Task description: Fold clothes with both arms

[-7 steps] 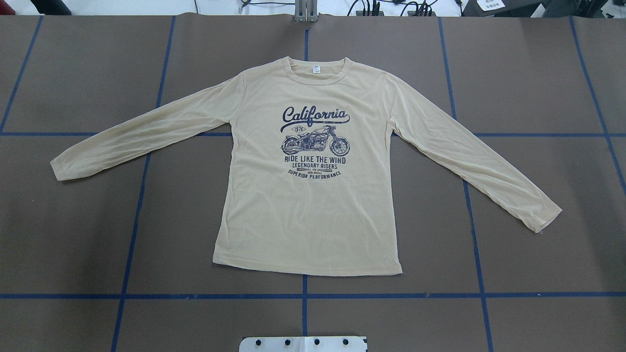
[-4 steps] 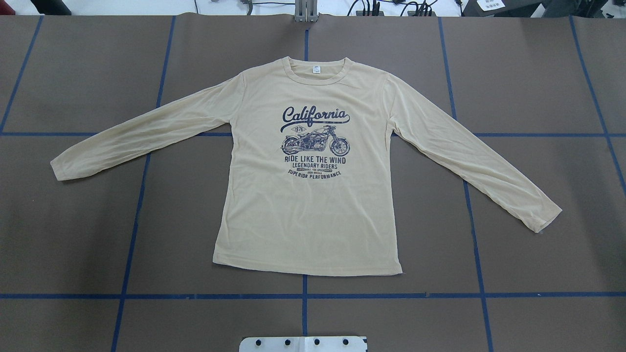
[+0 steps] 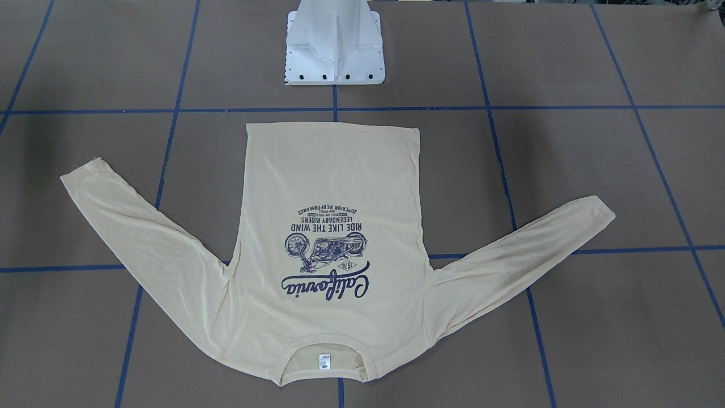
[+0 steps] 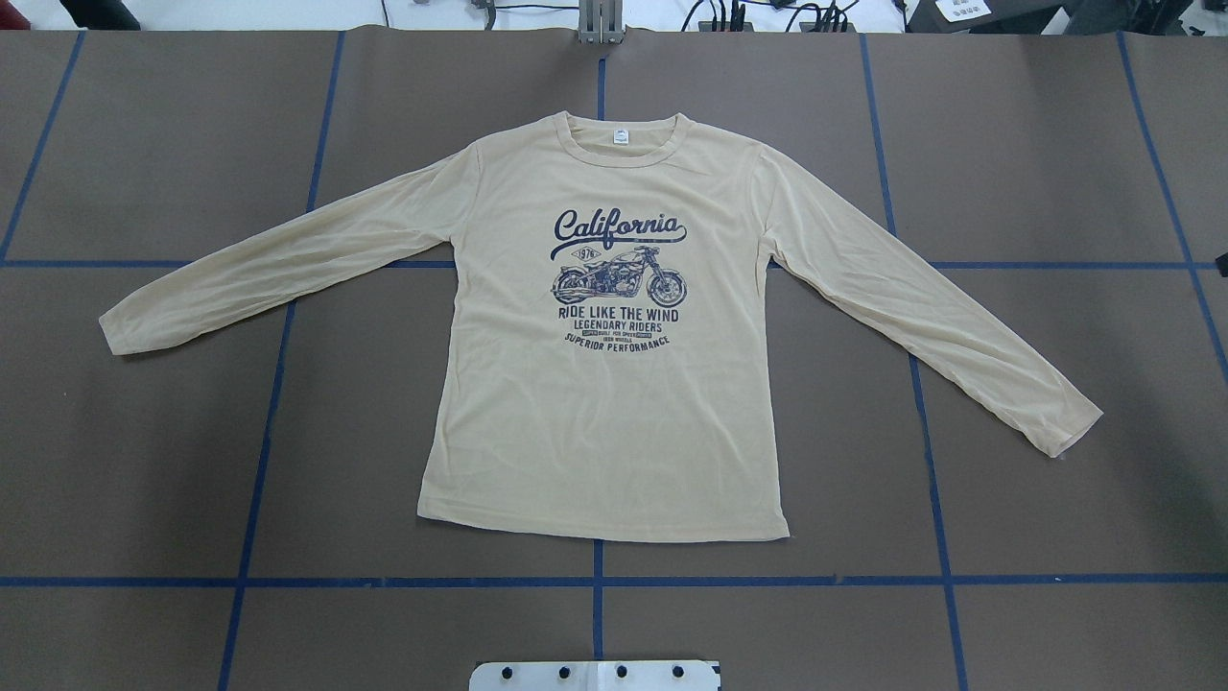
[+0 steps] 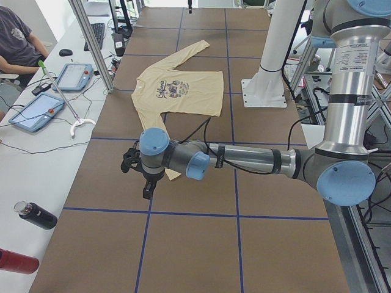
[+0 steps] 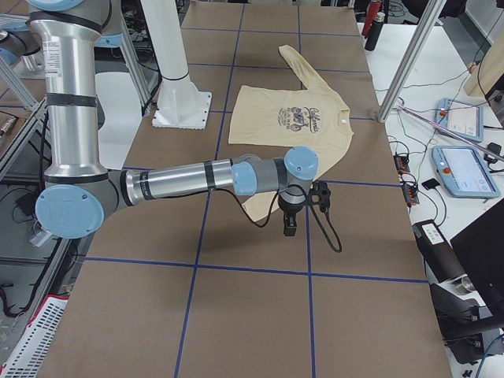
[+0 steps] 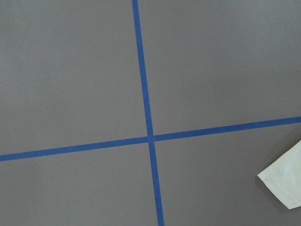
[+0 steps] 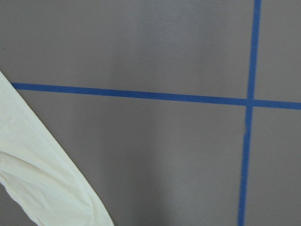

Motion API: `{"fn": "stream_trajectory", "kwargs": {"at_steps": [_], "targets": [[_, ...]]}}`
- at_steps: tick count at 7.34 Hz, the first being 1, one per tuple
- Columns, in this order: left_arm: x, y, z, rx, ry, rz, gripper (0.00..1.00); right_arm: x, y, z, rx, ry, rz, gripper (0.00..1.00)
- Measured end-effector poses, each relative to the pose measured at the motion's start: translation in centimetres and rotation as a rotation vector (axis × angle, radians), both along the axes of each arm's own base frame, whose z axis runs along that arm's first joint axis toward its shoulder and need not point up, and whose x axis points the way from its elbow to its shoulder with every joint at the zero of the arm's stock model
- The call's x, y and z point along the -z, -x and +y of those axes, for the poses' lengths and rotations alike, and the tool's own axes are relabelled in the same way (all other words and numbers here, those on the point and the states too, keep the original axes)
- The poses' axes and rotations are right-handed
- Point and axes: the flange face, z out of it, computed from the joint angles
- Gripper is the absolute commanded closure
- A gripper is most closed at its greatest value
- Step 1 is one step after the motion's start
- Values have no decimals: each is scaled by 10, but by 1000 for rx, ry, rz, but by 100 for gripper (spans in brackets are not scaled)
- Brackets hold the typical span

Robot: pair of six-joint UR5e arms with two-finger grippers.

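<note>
Cream long-sleeved shirt [image 4: 604,403] lies flat, print up, mid-table [image 4: 144,480] — collar far from the robot, hem near, sleeves spread left and right. The left gripper [image 5: 146,190] hangs just beyond the left cuff [image 4: 120,331], and the right gripper [image 6: 290,224] just beyond the right cuff [image 4: 1070,427] — whether the fingers are open or closed cannot be told.

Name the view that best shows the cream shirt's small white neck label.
Exterior front-facing: the small white neck label lies nearest that camera and looks largest. Overhead shows it smaller. Side views: too small to see. Wrist views: only sleeve fabric.
</note>
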Motion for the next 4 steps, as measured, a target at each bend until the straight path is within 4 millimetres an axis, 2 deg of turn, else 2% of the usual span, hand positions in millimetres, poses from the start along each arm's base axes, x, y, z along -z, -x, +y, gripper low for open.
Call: {"fn": "stream_trajectory", "kwargs": {"at_steps": [1,2,4], "targets": [[-5,-1,1,0,-21,6,0,7,42,0,22,-24,-14,0],[-12,-1,1,0,-21,8,0,5,70,10,46,-83,-36,1],[-25,-2,0,-9,0,30,0,-10,101,49,55,-142,-95,1]]}}
